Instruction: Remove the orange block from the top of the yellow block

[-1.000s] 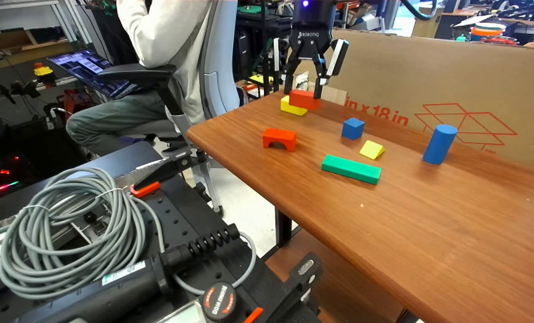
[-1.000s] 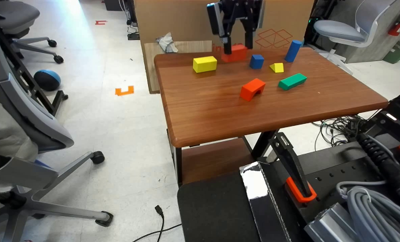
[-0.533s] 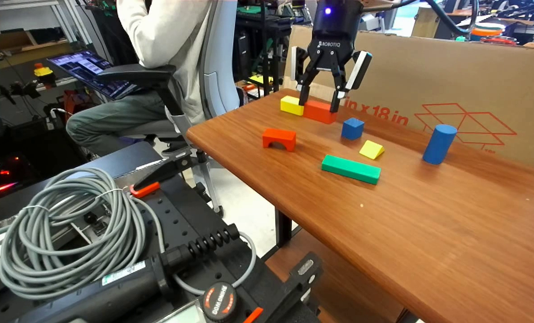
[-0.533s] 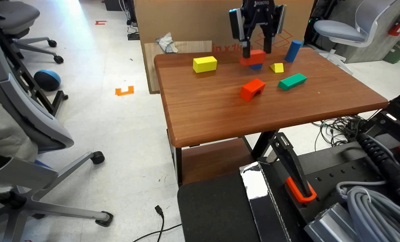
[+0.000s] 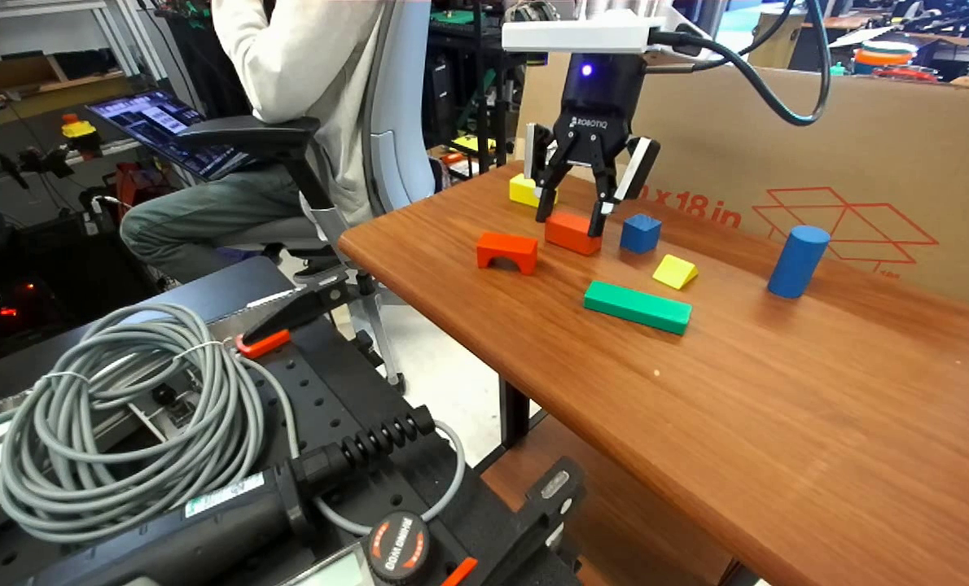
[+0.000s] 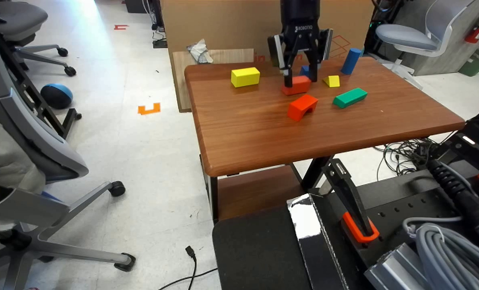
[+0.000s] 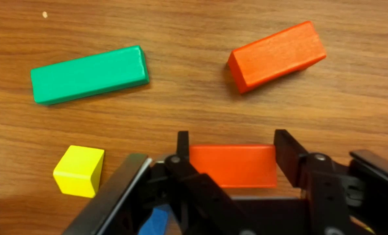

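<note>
The orange block (image 5: pixel 572 233) is between the fingers of my gripper (image 5: pixel 569 226). It also shows in an exterior view (image 6: pixel 297 85) and in the wrist view (image 7: pixel 238 166). My gripper is shut on its two ends; the fingers also show in the wrist view (image 7: pixel 230 148). The block is level and low over the table, between the orange arch and the blue cube. I cannot tell whether it touches the table. The yellow block (image 5: pixel 523 190) sits on the table near the far corner, apart from the orange block, with nothing on top (image 6: pixel 245 77).
The orange arch (image 5: pixel 506 252) stands close in front of the held block. The blue cube (image 5: pixel 641 233) is close behind it. A small yellow wedge (image 5: pixel 675 272), a green bar (image 5: pixel 637 307) and a blue cylinder (image 5: pixel 799 262) also stand on the wooden table (image 5: pixel 737 407). Cardboard (image 5: pixel 778 146) borders the far edge.
My gripper, holding the orange block throughout, has moved away from beside the yellow block, then forward from the far edge and lower, towards the orange arch. The other blocks have not moved.
</note>
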Available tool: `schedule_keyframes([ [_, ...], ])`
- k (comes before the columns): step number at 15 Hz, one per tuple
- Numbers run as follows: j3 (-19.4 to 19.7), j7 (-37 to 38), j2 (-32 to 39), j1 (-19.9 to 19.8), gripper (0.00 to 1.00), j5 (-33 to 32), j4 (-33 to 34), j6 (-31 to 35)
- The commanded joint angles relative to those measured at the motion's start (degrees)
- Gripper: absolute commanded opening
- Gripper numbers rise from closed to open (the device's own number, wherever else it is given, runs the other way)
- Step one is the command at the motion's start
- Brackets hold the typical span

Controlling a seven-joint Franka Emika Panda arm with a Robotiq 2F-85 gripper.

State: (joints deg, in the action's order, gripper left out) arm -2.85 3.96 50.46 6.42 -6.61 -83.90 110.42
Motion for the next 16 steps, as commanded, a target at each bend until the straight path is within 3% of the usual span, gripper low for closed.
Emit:
schedule_keyframes([
  [1, 0.79, 0.79, 2.97, 1.03, 0.41, 0.53, 4.47, -2.97],
  [2, 0.73, 0.61, 2.73, 1.01, 0.91, 0.46, 4.26, -2.98],
  [5, 0.46, 0.05, -0.44, 0.54, 1.0, 0.48, -0.03, -0.03],
  [8, 0.2, -0.17, -5.01, -0.02, 1.0, 0.78, -5.29, 3.48],
  [12, 1.24, -1.98, -10.1, -0.85, 1.0, -0.29, -8.29, -4.25],
  [13, 0.82, -0.57, -5.96, -0.02, 1.0, 0.18, -4.59, -1.31],
  [16, 1.35, -1.29, -8.62, -0.7, 1.0, 0.02, -6.4, -3.61],
])
